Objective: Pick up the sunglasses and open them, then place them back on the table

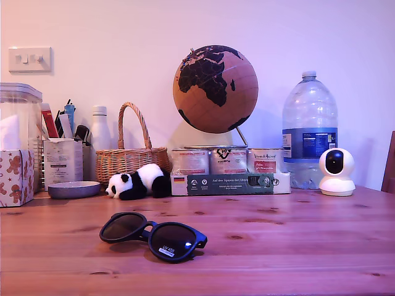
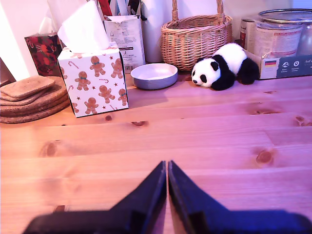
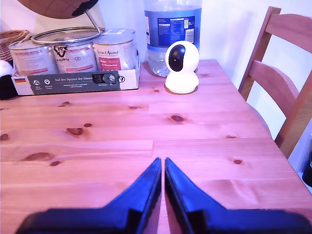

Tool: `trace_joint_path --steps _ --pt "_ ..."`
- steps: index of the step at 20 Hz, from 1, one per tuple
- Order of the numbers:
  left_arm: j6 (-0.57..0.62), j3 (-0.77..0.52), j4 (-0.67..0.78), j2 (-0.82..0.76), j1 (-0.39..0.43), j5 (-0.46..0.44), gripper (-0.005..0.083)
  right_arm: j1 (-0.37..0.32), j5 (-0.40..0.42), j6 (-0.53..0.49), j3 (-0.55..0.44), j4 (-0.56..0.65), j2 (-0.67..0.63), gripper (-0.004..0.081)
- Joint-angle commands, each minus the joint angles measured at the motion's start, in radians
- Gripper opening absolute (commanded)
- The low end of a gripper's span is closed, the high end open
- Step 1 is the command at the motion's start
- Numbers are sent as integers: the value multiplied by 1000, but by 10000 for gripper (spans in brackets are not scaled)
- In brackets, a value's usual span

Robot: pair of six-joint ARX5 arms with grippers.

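Sunglasses [image 1: 152, 236] are sitting on the table [image 1: 296, 240], folded by the look of it, lenses tipped up a bit, with the little white sticker on the lens nearer the exterior view's right. They're in front of the panda toy [image 1: 137, 182], closer to the camera and well apart from it. Behind the panda there's a wicker basket [image 1: 129, 157], and a flat box [image 1: 229, 184] sits just beside the panda with tins [image 1: 227, 160] and a globe [image 1: 215, 89] on top.

My first gripper [image 2: 166, 168] has its fingers pressed together over bare wood, holding nothing, with the panda and a tissue box [image 2: 92, 78] further ahead. My second gripper [image 3: 162, 165] is the same deal: fingers together, nothing in them, looking toward a small white camera [image 3: 182, 67] and a big water bottle [image 3: 172, 29].
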Motion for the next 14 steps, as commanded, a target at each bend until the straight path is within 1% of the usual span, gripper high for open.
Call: trace_joint_path --steps 1,10,11,14 --pt "2 -16 -4 -5 1 22 -11 3 0 1 -8 8 -6 -11" --pt "0 -16 0 -5 1 22 -11 3 -1 2 -8 8 -6 -11" --pt "-12 -16 0 -5 1 26 -11 3 -2 3 -8 9 -6 -11" --pt "-132 -16 13 -5 0 74 -11 3 -11 5 -8 38 -6 -11"
